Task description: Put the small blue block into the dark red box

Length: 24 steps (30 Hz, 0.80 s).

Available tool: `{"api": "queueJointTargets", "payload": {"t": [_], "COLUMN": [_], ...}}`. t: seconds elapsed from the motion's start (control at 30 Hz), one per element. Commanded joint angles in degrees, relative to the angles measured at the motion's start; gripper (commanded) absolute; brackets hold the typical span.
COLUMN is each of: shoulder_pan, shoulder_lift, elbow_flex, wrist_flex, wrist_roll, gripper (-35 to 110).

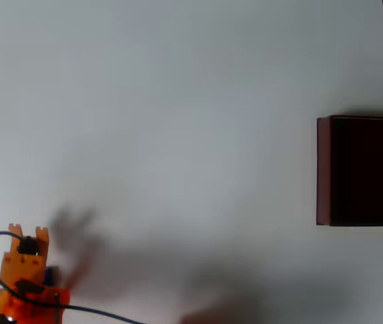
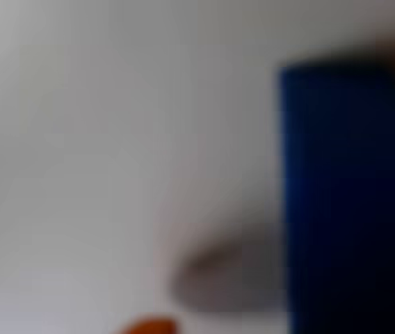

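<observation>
though blurred, blue block fills right beside jaws.

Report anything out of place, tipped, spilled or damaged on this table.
Nothing stands out. The dark red box sits square at the overhead view's right edge, and the small blue block is close against the orange gripper, too blurred to judge further.

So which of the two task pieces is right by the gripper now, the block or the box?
The small blue block, tucked against the orange gripper at the overhead view's lower left. The dark red box sits far off at the right edge.
</observation>
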<state>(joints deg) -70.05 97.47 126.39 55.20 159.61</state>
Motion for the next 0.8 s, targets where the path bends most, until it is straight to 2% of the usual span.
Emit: {"api": "queueJointTargets", "payload": {"t": [0.0,0.07,0.2,0.3,0.37,0.53,0.77], "shoulder_pan": [0.7,1.58,4.13,6.94,10.02,23.29,52.38], "shoulder_lift": [3.34,4.04,4.48,5.8,7.56,12.57,35.68], "elbow_flex": [4.75,6.5,5.71,2.29,-1.85,-13.89,-6.5], "wrist_flex": [-4.04,-5.54,-1.76,5.19,13.36,34.72,31.99], "wrist_roll": [-2.2,-4.39,-10.02,-15.91,-22.41,-47.55,-88.86], "gripper": [4,1,1,1,1,1,1]}}
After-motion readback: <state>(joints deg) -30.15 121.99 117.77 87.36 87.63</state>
